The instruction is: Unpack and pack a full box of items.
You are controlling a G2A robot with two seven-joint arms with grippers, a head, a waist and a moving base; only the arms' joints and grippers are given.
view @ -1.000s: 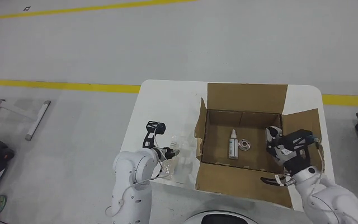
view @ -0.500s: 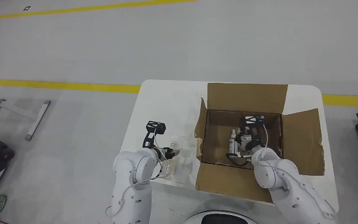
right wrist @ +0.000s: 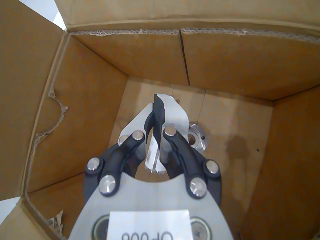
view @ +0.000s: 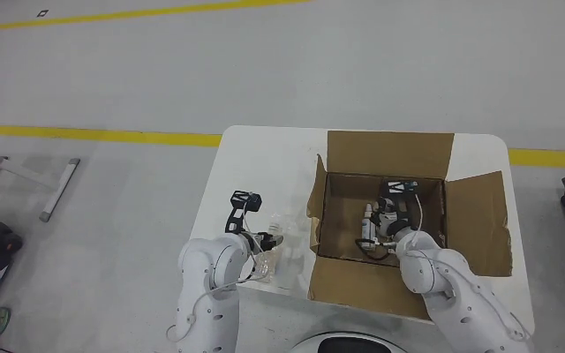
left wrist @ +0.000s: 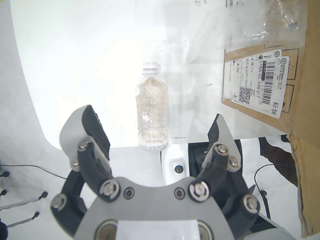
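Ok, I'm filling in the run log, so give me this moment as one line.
left claw: open, facing clear bottle on table | right claw: shut, inside box, over white spray bottle

— How much of the white spray bottle (right wrist: pixel 150 156) could you see?
— Most of it. The right gripper (right wrist: pixel 156 117) covered only part of it, and I couldn't tell whether it pinched the bottle.
— And the round metal fitting (right wrist: pixel 199 139)?
— Half hidden behind one finger.
— The cardboard box (left wrist: pixel 295 106) in the left wrist view?
— Cut off by the frame edge. What lay in the clear plastic bag (left wrist: pixel 252 23) was too blurred to name.
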